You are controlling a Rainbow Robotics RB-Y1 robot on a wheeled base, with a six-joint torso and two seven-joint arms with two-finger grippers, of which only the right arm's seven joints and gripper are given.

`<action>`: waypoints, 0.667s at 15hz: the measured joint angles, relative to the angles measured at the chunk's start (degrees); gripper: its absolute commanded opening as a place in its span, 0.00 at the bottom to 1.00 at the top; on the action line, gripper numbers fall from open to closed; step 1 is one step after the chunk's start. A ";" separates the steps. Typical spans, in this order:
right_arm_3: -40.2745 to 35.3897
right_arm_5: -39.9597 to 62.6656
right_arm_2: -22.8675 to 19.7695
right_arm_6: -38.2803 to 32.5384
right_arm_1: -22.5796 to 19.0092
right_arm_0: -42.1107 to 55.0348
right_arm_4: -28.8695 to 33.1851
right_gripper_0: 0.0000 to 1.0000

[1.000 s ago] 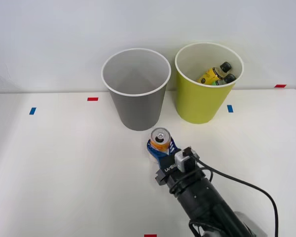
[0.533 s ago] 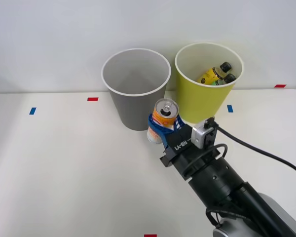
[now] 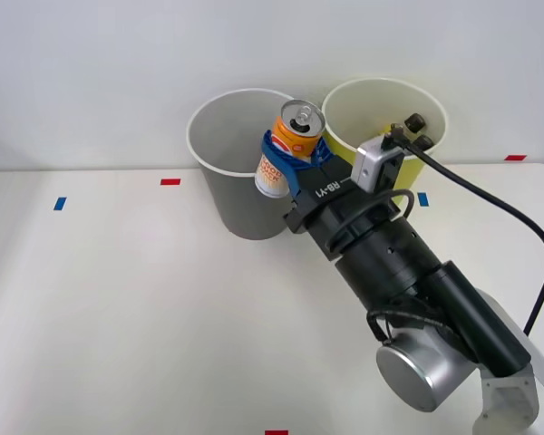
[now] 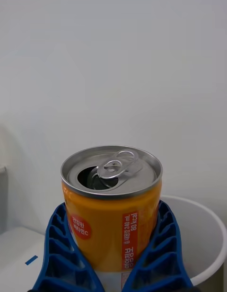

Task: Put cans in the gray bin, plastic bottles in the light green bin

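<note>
My right gripper (image 3: 286, 156) is shut on the orange-and-white can (image 3: 286, 145), holding it up in the air over the right rim of the gray bin (image 3: 245, 195). In the right wrist view the can (image 4: 112, 204) sits upright between the blue ribbed fingers (image 4: 61, 244), its silver top open at the tab. The light green bin (image 3: 344, 104) stands just right of the gray one, partly behind my arm. Two black bottle caps of the plastic bottles (image 3: 415, 129) show inside it.
Both bins stand at the back of the white table (image 3: 118, 299), against a pale wall. Small blue (image 3: 60, 203) and red (image 3: 170, 181) tape marks dot the tabletop. My arm (image 3: 408, 281) crosses the right side of the table.
The gripper has lifted the can from the tabletop in front of the bins, up and back, to rim height over the gray bin's right edge.
</note>
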 measured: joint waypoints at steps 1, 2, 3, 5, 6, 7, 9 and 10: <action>0.00 2.95 -0.91 -0.11 0.85 -1.33 -0.14 0.00; 0.03 7.06 -2.21 -0.11 1.89 -3.16 -0.19 0.00; 0.04 11.58 -3.66 -0.10 3.13 -5.26 -0.23 0.00; 0.09 19.75 -6.50 -0.12 6.03 -9.71 -0.15 0.00; 0.27 23.20 -7.80 -0.15 7.31 -12.21 -0.06 0.00; 0.88 25.04 -8.75 -0.19 8.18 -14.08 -0.08 0.00; 5.66 23.64 -9.14 -0.24 8.95 -16.96 -0.27 0.00; 8.59 22.04 -9.16 -0.22 9.31 -18.34 -0.27 0.00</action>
